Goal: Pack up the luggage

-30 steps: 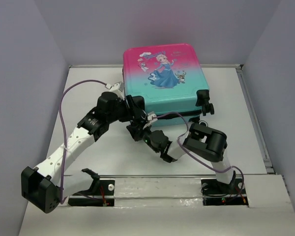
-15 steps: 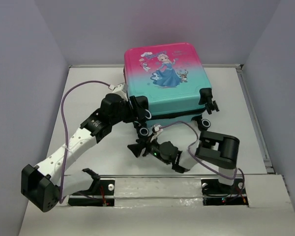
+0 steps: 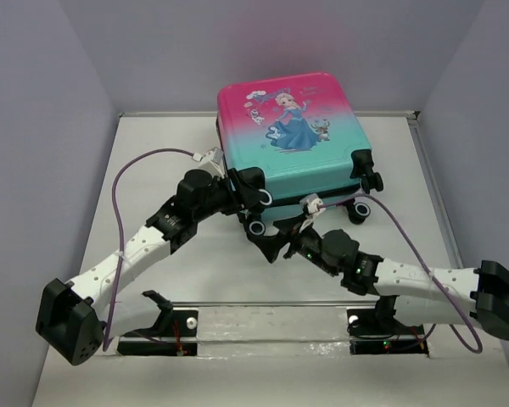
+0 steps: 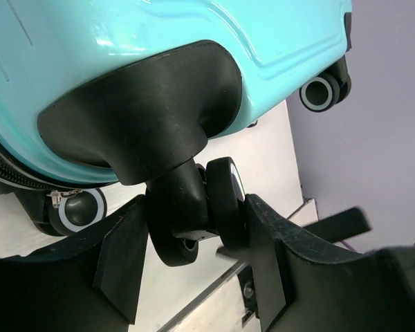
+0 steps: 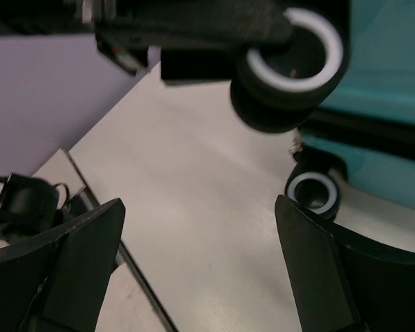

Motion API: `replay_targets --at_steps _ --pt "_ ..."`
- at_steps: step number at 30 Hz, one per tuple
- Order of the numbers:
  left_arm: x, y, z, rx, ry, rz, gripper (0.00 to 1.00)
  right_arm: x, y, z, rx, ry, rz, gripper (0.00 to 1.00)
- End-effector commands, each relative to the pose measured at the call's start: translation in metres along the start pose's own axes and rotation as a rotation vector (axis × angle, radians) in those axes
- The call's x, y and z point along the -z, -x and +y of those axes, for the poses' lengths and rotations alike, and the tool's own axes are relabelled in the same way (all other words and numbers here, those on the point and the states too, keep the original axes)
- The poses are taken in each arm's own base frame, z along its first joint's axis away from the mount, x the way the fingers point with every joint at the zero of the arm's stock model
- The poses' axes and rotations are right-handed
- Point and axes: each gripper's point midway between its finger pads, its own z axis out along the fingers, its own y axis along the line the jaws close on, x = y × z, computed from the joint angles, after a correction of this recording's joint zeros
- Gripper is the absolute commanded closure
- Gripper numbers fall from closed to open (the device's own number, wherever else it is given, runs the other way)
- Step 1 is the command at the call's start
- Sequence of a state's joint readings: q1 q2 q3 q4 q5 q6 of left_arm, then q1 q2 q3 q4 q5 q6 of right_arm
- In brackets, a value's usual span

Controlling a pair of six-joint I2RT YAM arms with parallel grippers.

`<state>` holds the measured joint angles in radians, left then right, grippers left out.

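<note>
The luggage lies flat at the back middle of the table, pink fading to teal, with the princess print facing up. A dark gap shows between its two halves along the near edge. My left gripper is shut on the black wheel at the upper half's near-left corner, with both fingers pressing on it. The lower half's wheel sits below it beside the zipper. My right gripper hangs open just in front of that corner. Nothing is between its fingers, and two wheels are ahead of it.
A metal rail runs along the near table edge between the arm bases. Raised borders edge the table at left, right and back, with grey walls close behind. Purple cables loop off both arms. My right arm lies low across the near right.
My right gripper has opened and drawn back from the luggage's near-left corner, its arm stretching out low to the right. The luggage has shifted slightly right. The left gripper stays on the wheel.
</note>
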<state>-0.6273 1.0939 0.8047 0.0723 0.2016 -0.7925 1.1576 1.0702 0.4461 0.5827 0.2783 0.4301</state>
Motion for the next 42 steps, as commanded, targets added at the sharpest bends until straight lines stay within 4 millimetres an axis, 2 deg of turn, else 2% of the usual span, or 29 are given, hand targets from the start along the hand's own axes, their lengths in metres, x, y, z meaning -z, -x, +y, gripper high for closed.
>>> replay_targets --at_steps 1,7,8,11,15,16,20,26,27,28,29,30,34,38,42 --pt "0.055 0.067 -0.134 -0.114 -0.506 -0.271 0.86 -0.015 0.042 -0.023 0.09 -0.095 -0.048 0.04" --pt "0.056 0.06 -0.13 -0.111 -0.51 -0.251 0.83 -0.06 0.076 -0.033 0.124 -0.118 -0.093 0.02" --pt "0.055 0.058 -0.129 -0.109 -0.511 -0.245 0.83 -0.064 0.075 -0.034 0.128 -0.123 -0.089 0.02" --pt "0.057 0.054 -0.128 -0.108 -0.516 -0.23 0.82 -0.079 0.088 -0.037 0.115 -0.114 -0.136 0.02" --pt "0.057 0.049 -0.126 -0.107 -0.519 -0.216 0.79 -0.095 0.088 -0.032 0.096 -0.078 -0.143 0.09" --pt "0.057 0.049 -0.125 -0.112 -0.519 -0.217 0.79 -0.097 0.086 -0.032 0.086 -0.078 -0.147 0.14" --pt "0.058 0.045 -0.122 -0.122 -0.516 -0.212 0.79 -0.097 0.094 -0.04 0.075 -0.108 -0.225 0.25" --pt "0.054 0.038 -0.112 -0.119 -0.482 -0.189 0.76 -0.099 0.099 -0.044 0.098 -0.114 -0.288 0.15" --pt "0.054 0.037 -0.111 -0.112 -0.482 -0.182 0.74 -0.098 0.105 -0.04 0.092 -0.097 -0.317 0.17" --pt "0.052 0.035 -0.11 -0.109 -0.481 -0.173 0.73 -0.097 0.104 -0.041 0.081 -0.092 -0.328 0.24" --pt "0.052 0.034 -0.11 -0.11 -0.483 -0.168 0.71 -0.095 0.111 -0.038 0.07 -0.082 -0.363 0.25" --pt "0.051 0.032 -0.109 -0.105 -0.481 -0.163 0.69 -0.094 0.113 -0.037 0.056 -0.075 -0.378 0.25" --pt "0.051 0.031 -0.104 -0.096 -0.468 -0.167 0.66 -0.087 0.116 -0.035 0.018 -0.058 -0.412 0.14" --pt "0.051 0.031 -0.103 -0.093 -0.465 -0.171 0.63 -0.07 0.12 -0.034 -0.012 -0.031 -0.461 0.17" --pt "0.049 0.031 -0.103 -0.082 -0.464 -0.163 0.58 -0.067 0.121 -0.035 -0.023 -0.031 -0.479 0.2"
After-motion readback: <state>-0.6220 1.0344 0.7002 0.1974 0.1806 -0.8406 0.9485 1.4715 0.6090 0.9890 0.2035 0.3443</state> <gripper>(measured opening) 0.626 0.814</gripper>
